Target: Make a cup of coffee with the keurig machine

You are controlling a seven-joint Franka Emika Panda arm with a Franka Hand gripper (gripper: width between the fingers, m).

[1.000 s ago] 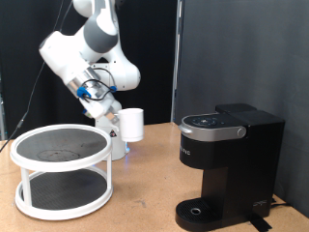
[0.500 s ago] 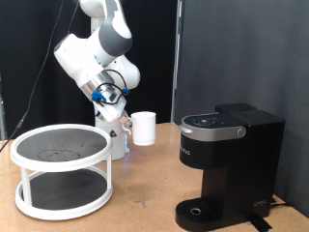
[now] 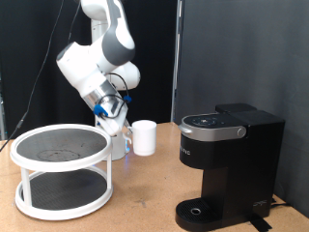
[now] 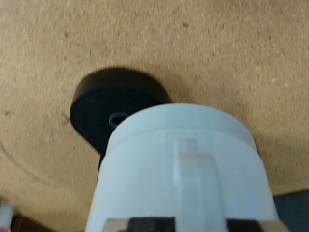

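Note:
The cup (image 3: 145,137) is a small white mug held in the air by my gripper (image 3: 129,132), which is shut on its handle. It hangs left of the keurig machine (image 3: 228,164) in the exterior view, about level with the machine's upper body, with a gap between them. The black machine stands at the right with its lid down and its round drip tray (image 3: 198,210) at its foot. In the wrist view the cup (image 4: 183,164) fills the lower half, handle facing the camera, and the black drip tray (image 4: 111,106) lies on the table beyond it.
A white two-tier round stand (image 3: 62,170) stands at the exterior view's left, below the arm. The tan table top (image 3: 145,198) stretches between the stand and the machine. A black curtain hangs behind.
The gripper has carried the cup to the exterior view's right and downward, closer to the machine. The arm's elbow has swung along with it.

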